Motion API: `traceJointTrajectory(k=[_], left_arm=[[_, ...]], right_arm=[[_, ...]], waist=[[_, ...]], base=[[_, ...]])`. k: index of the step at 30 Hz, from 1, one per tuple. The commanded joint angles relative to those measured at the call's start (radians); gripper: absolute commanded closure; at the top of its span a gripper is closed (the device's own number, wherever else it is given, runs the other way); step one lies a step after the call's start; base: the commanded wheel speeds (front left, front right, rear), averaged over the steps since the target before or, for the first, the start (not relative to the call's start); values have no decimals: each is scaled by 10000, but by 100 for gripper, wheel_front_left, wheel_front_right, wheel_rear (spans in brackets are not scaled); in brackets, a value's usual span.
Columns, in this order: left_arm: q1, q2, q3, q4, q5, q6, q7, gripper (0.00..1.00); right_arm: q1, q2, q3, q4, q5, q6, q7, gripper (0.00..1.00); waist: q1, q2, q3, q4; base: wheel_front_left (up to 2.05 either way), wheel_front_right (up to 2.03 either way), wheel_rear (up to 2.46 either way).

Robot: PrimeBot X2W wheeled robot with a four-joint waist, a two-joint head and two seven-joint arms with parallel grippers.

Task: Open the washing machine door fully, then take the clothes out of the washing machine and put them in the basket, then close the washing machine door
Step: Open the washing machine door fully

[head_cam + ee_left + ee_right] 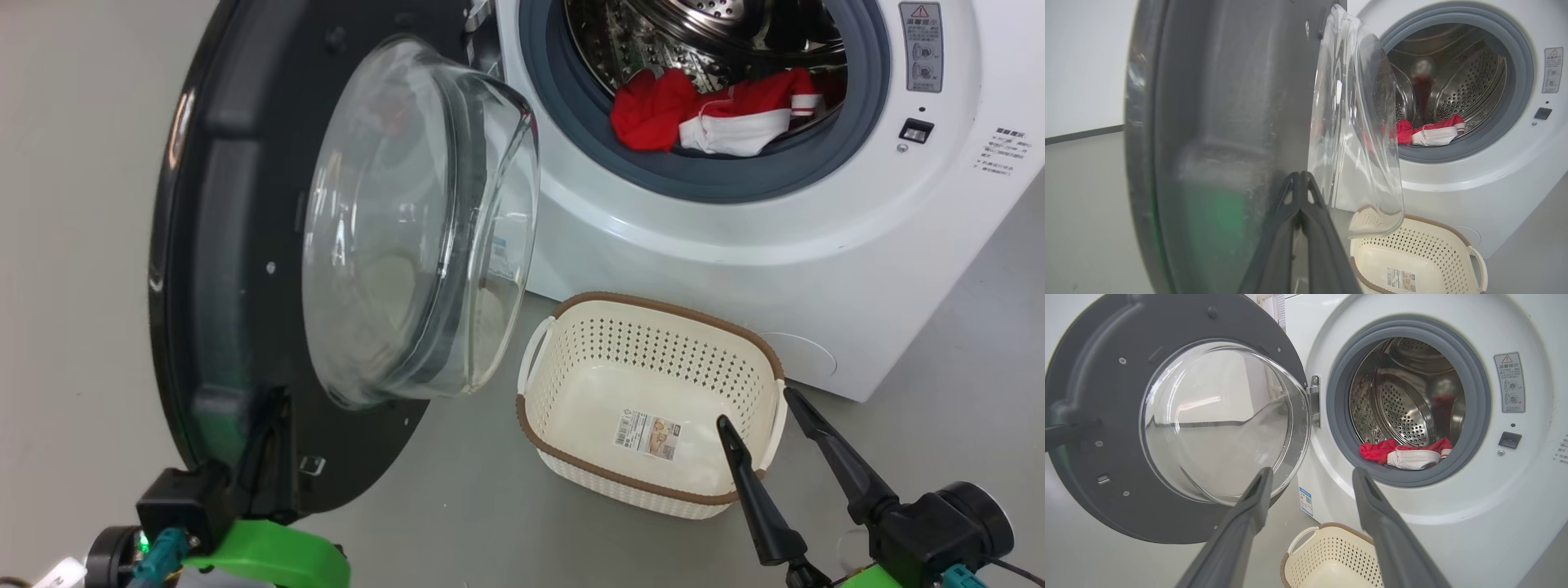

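Floor (457,506): plain grey, running under everything here.
Washing machine (735,245): a white front-loader standing on the floor. Its round opening is ringed by a grey gasket (571,139), with the perforated steel drum (653,41) exposed behind it. A warning sticker (921,45) sits to the right of the opening in the head view.
Washing machine door (220,245): swung wide open on its hinge (1314,400) at the left of the opening, dark inner face turned toward the robot (the clear glass bowl (408,229) bulges out from its centre).
Basket (653,343): cream, perforated and brown-rimmed, upright on the floor in front of the machine. It stands below the opening and just beside the door's lower edge, and a paper label (649,433) lies on its bottom.
Clothes (702,114): a red bundle with a white panel, inside the drum, heaped at its front just behind the lower gasket.
Right hand (757,407): fingers spread wide, gripping nothing, poised over the basket's near right corner. One tip is above the basket's inside and the other above its right-hand rim.
Left hand (1300,177): fingers pressed together with nothing seen between them. The tips are up against the door's inner frame near its lower edge, beside the glass bowl; whether they actually touch the door cannot be told.
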State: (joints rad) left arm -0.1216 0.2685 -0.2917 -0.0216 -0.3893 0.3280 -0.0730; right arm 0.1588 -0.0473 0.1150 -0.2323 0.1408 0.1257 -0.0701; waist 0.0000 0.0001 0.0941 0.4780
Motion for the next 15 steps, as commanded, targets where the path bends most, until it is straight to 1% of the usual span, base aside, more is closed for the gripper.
traceJointTrajectory(k=[1, 8, 15], left_arm=[[-273, 356, 647, -20, -67, 156, -128, 100], [-465, 153, 1292, 513, -678, 194, -620, 100], [-826, 315, 1681, 1051, -807, 166, -1027, 100]], right_arm=[[-237, -30, 297, -357, -144, 50, 31, 0], [-233, -30, 323, -519, -306, 50, 194, 0], [-282, -30, 347, -671, -452, 50, 359, 0]], waist=[[0, -1, 33, -4], [0, -1, 209, -8], [0, -1, 400, -42]], base=[[0, 0, 0], [0, 0, 0], [0, 0, 0]])
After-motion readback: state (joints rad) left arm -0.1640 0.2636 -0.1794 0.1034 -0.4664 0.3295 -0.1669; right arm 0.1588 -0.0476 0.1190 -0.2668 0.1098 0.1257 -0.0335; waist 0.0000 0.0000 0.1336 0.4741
